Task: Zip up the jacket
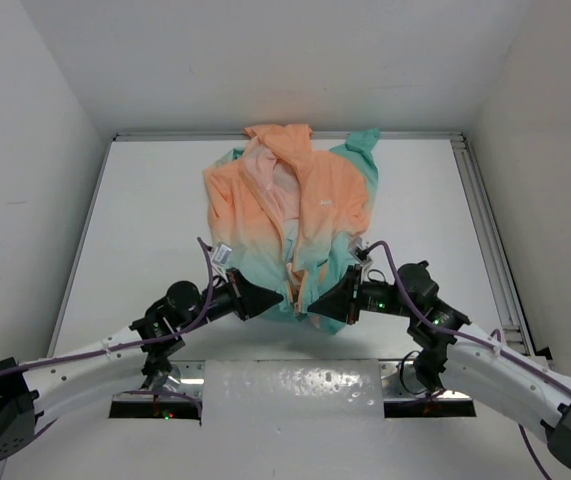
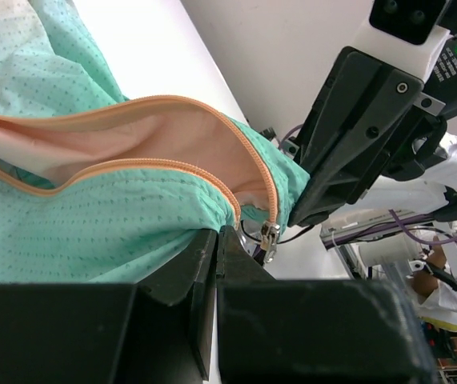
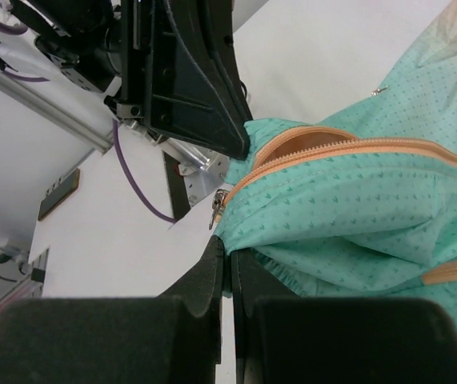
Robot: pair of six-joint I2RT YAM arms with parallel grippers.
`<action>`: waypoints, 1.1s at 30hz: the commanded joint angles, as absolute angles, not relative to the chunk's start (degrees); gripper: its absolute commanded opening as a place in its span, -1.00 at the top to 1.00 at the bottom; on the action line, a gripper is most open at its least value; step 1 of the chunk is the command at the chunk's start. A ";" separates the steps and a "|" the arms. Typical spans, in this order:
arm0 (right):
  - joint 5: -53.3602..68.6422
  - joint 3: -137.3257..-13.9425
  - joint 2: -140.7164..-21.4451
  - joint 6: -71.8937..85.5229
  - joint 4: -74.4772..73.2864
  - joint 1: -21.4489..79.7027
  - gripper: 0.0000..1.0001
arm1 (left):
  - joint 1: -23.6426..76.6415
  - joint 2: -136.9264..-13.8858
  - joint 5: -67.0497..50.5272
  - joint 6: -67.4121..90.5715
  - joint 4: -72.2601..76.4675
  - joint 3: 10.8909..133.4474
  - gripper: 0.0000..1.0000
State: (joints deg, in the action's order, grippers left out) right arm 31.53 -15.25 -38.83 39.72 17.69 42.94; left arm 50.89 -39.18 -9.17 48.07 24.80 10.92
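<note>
The jacket (image 1: 295, 200) lies on the white table, peach at the far end and teal at the near hem, its front open and showing pink lining (image 2: 156, 136). Both grippers meet at the near hem. My left gripper (image 1: 277, 300) is shut, with the teal hem (image 2: 92, 232) at its fingertips (image 2: 204, 240), beside the orange zipper's bottom end. My right gripper (image 1: 317, 303) is shut on the teal hem (image 3: 356, 216), with fabric pinched between its pads. The metal zipper slider (image 2: 270, 234) hangs at the zipper's bottom end; it also shows in the right wrist view (image 3: 218, 206).
The table (image 1: 145, 230) is walled on three sides. An aluminium rail (image 1: 490, 240) runs along its right edge. A white covered plate (image 1: 293, 390) sits between the arm bases at the near edge. The two grippers are close together, tips nearly facing.
</note>
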 commanded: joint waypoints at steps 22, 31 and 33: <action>30.67 -16.70 -39.73 37.53 18.72 43.86 1.00 | 50.71 -40.70 -11.87 49.04 31.38 12.04 1.00; 30.06 -17.31 -39.82 36.91 18.37 43.86 1.00 | 50.71 -39.99 -12.22 49.13 30.59 11.95 1.00; 29.88 -17.31 -39.64 36.91 18.54 43.86 1.00 | 50.71 -39.90 -12.48 49.22 30.50 11.95 1.00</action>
State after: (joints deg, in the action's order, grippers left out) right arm 30.52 -15.25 -39.83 38.11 16.43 43.66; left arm 50.89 -40.86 -11.57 48.60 27.88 10.94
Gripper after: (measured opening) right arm 0.009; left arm 0.007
